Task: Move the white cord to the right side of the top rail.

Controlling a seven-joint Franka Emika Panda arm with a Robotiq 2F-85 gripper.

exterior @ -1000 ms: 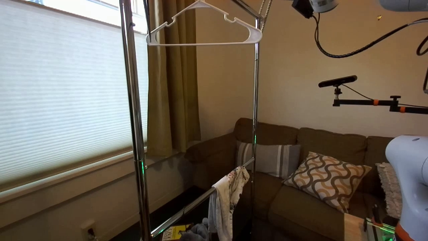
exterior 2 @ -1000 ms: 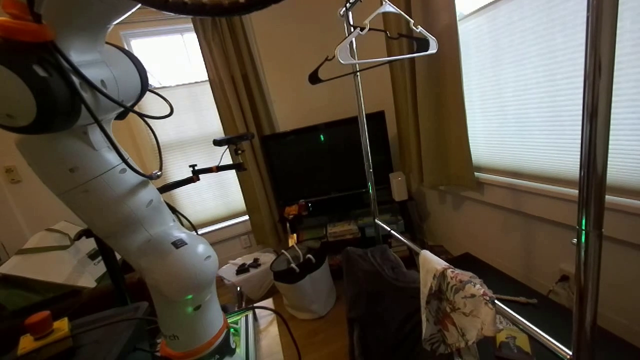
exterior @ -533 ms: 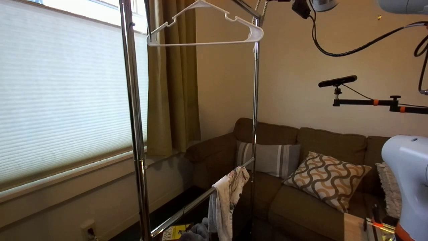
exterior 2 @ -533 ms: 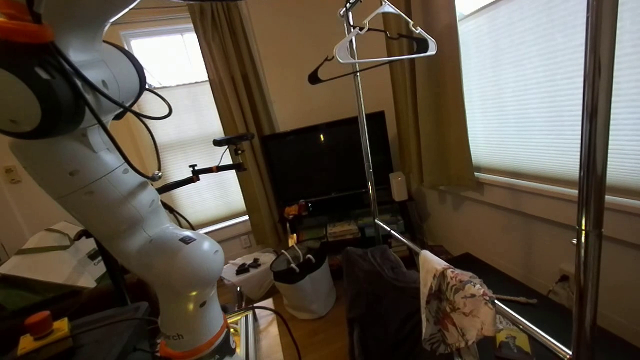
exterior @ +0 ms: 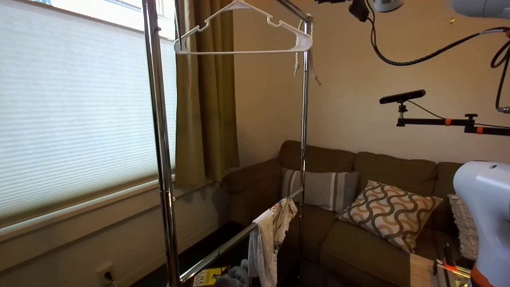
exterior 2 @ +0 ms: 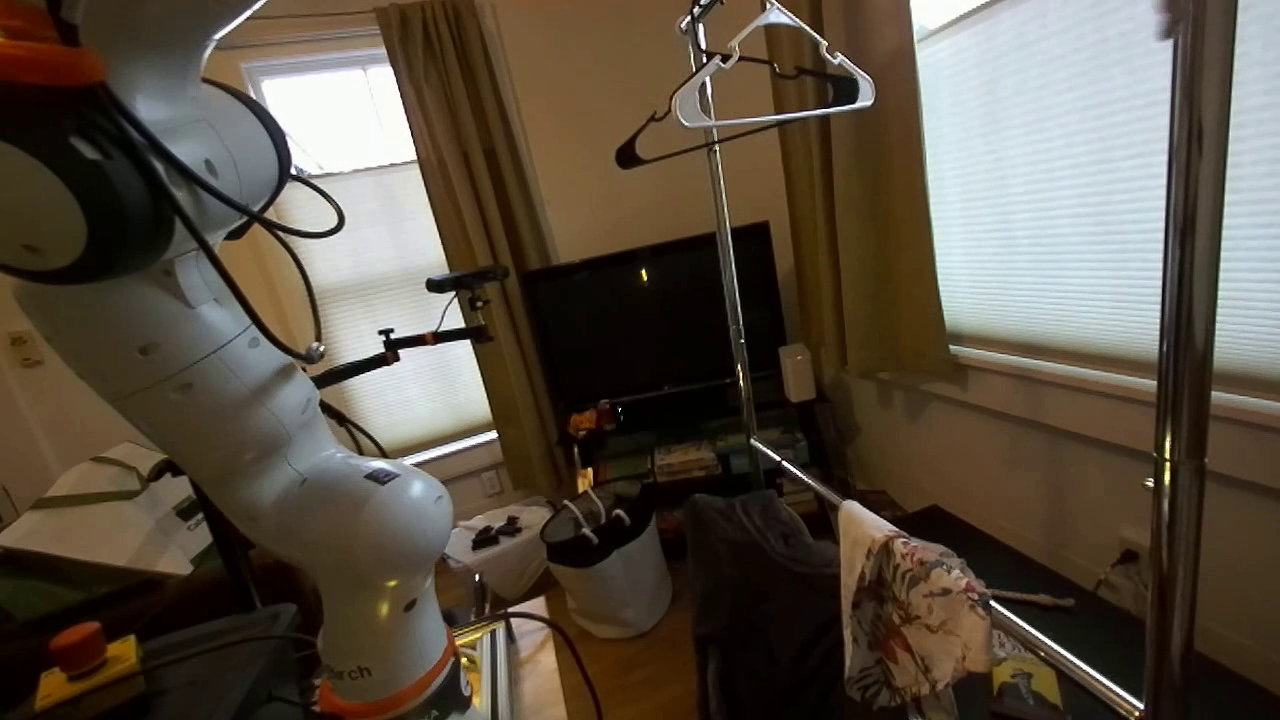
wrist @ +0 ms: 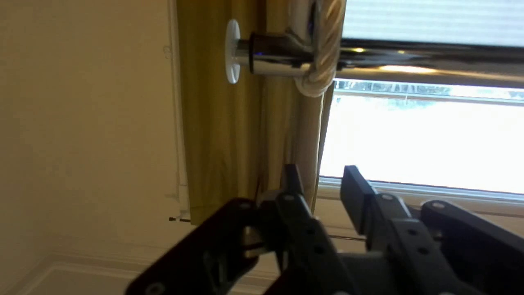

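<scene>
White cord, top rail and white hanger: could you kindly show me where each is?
White cord (wrist: 329,45): wrist view, on its twisted strand.
Top rail (wrist: 428,61): wrist view, on its bare metal.
White hanger (exterior: 243,52): in an exterior view, on its bottom bar.

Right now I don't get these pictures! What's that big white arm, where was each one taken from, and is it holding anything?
The white arm is a robot that a person steers. Two pictures are taken from outside it; the third, which looks upside down, is taken from its wrist. There you see its gripper, a bit like a pinching hand. It's open, and nothing sits in it, so no, it isn't holding anything. The white cord loops over the top rail, near one corner of the silver clothes rack; its two ends dangle down. Up high hangs a white hanger; lower, a flowered cloth drapes over the crossbar.
</scene>
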